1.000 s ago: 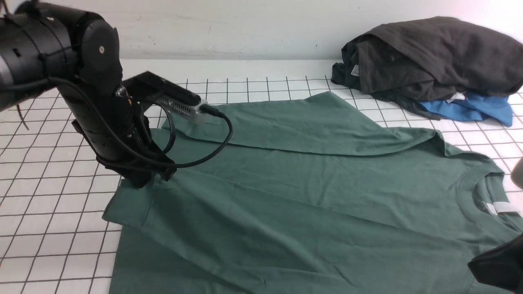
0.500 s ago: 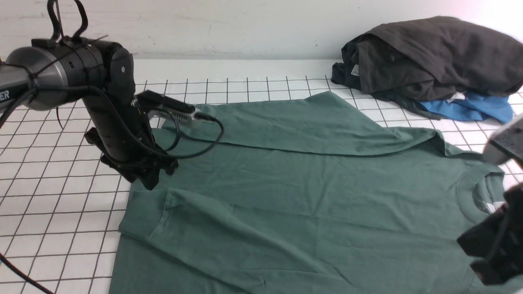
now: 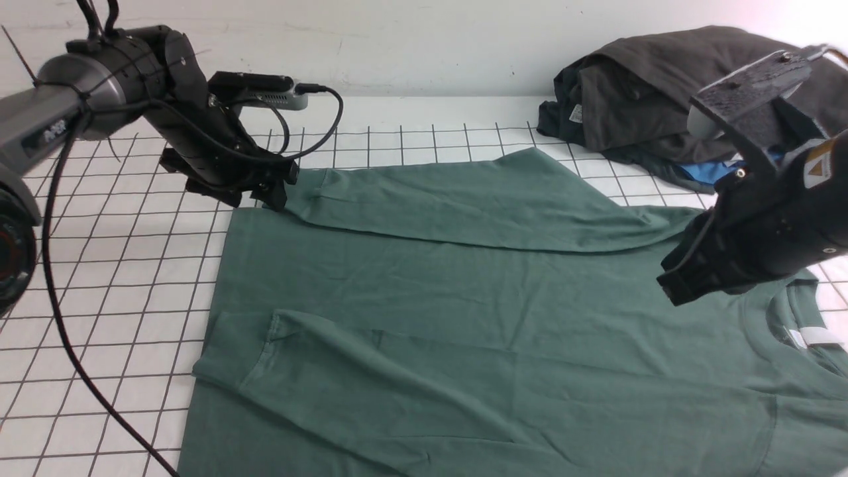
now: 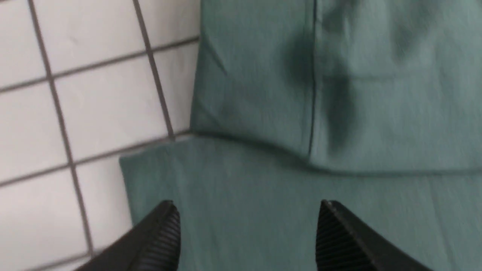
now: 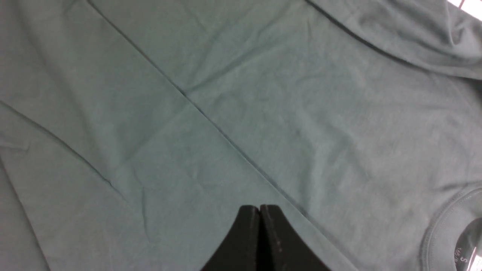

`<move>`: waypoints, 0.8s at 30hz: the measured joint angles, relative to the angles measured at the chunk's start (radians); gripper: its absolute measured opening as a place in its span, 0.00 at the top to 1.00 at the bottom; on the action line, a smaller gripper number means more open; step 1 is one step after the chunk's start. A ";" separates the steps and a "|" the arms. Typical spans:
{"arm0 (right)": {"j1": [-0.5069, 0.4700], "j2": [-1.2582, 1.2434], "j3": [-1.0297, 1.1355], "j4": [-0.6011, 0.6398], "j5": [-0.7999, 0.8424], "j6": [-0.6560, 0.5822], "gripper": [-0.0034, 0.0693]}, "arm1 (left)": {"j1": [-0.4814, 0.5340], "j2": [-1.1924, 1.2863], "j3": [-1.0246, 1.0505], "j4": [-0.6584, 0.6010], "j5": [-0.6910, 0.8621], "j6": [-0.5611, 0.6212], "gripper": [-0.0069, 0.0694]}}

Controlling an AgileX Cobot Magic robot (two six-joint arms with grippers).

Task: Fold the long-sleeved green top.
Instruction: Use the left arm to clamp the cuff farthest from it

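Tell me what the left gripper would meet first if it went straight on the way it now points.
Most likely the green long-sleeved top: the open left gripper points down at its body cloth, just short of the folded-over sleeve cuff. Nothing shows in between; how far off it hangs is unclear.

Gridded table (image 3: 99,318) carries green top (image 3: 464,318); dark heap (image 3: 649,93); blue garment (image 3: 707,173).

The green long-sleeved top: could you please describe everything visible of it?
The green long-sleeved top is a dull dark green, cotton-like knit, lying flat and creased on the gridded table, neck toward the robot's right. Both sleeves are folded across the body; the ribbed collar shows a white label. The open left hand hovers by the far sleeve's cuff, the shut right hand above the shoulder; neither grips it.
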 joint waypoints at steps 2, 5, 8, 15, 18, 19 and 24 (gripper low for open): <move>0.000 0.007 0.000 0.000 0.000 0.001 0.97 | 0.001 0.033 -0.024 -0.005 -0.026 -0.007 0.32; 0.000 0.024 0.000 -0.003 0.001 0.007 0.97 | 0.001 0.123 -0.092 -0.016 -0.094 -0.025 0.32; 0.000 0.028 0.000 -0.004 0.000 0.017 0.97 | 0.001 0.159 -0.134 -0.020 -0.133 -0.052 0.32; 0.000 0.029 0.000 -0.004 -0.018 0.020 0.97 | 0.001 0.177 -0.153 -0.024 -0.157 -0.081 0.38; 0.000 0.029 -0.001 -0.004 -0.025 0.020 0.97 | 0.002 0.180 -0.165 -0.026 -0.138 -0.069 0.49; 0.000 0.029 -0.001 -0.004 -0.025 0.020 0.97 | 0.002 0.181 -0.168 -0.027 -0.124 -0.060 0.54; 0.000 0.029 -0.001 -0.004 -0.025 0.020 0.97 | 0.001 0.180 -0.191 -0.057 -0.052 0.007 0.81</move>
